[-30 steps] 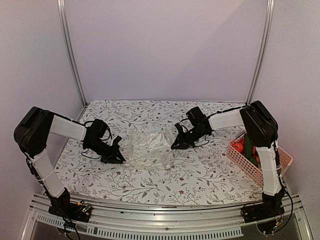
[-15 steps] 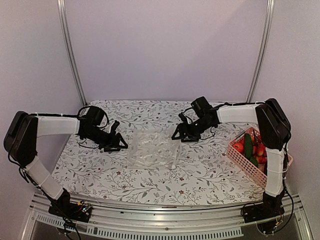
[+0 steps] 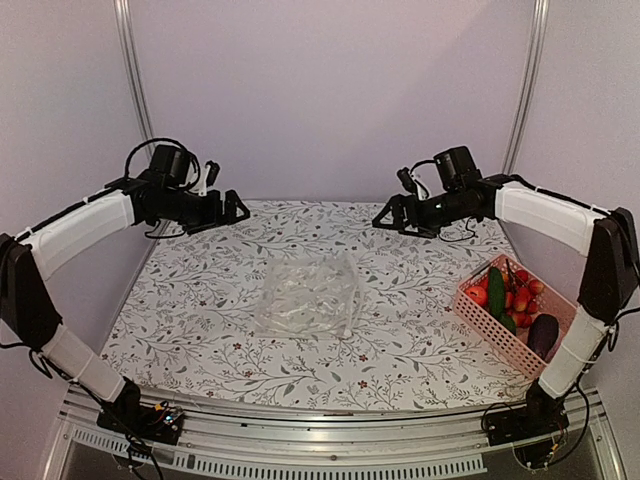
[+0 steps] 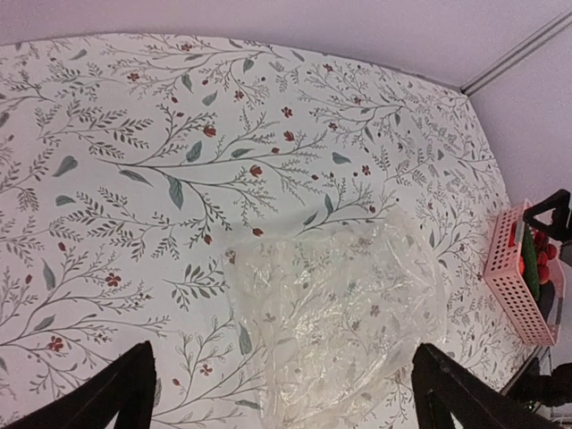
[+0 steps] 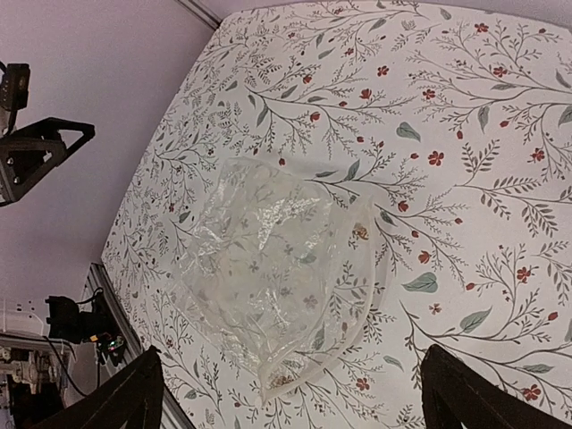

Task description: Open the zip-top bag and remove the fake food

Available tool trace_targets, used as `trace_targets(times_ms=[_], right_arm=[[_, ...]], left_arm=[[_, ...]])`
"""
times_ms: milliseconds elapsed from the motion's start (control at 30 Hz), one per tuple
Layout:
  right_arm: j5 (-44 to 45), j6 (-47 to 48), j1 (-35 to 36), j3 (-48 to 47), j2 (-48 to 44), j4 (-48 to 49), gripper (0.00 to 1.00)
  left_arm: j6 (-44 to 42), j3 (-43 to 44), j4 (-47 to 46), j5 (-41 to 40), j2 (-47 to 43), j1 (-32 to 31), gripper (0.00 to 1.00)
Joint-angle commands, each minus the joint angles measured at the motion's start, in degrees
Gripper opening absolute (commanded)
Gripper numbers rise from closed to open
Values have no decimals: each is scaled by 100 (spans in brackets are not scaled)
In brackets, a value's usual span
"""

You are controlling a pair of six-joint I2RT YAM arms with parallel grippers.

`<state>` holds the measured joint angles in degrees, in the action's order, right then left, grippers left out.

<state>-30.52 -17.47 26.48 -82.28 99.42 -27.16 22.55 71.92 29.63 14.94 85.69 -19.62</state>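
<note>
The zip-top bag (image 3: 308, 297) lies crumpled on the floral tablecloth at mid-table, clear and with nothing coloured showing inside; it also shows in the left wrist view (image 4: 335, 313) and the right wrist view (image 5: 277, 268). The fake food (image 3: 510, 295) sits in the pink basket (image 3: 480, 322) at the right: red pieces, a green cucumber (image 3: 496, 293) and a dark eggplant (image 3: 543, 330). My left gripper (image 3: 236, 209) hangs high over the back left, open and empty, well away from the bag. My right gripper (image 3: 386, 217) hangs high at the back right, also open and empty.
The pink basket (image 4: 514, 277) stands near the table's right edge, beside the right arm's lower link. Metal frame posts (image 3: 140, 110) rise at both back corners. An aluminium rail (image 3: 300, 440) runs along the near edge.
Both grippers opened and let go of the bag. Both arms rose and drew back and outward from the bag. The bag settled on the table.
</note>
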Motion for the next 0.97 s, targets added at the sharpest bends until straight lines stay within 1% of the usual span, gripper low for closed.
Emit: trace_targets(times_ms=[0,67,167,300,433,600,800,933], right_arm=[[316,368,-135,230,-690,-150,99],[465,491,-143,395,-1088,-130,99],[697,601,-163,795,-1654,14,99],[930,534,-186,1672,-2644,367,99],[1071,334,-203,2635,-3570,570,99],[1127,24,-213,3576,-4597,680,99],[1027,-179,-213,4254,-5274,723,99],[983,-157,-213,4360,-5441,768,99]], left_arm=[[112,610,276,-858,-98,-20,100],[153,765,247,-875,-107,-24,100],[179,774,81,-790,-213,-56,100],[87,603,22,-951,-309,-355,100],[126,165,-69,-1291,-455,-745,100],[520,-682,-449,-1473,-737,-1084,100],[826,-1265,-641,-1910,-984,-1444,100],[978,-1444,-759,-2039,-1085,-1518,100]])
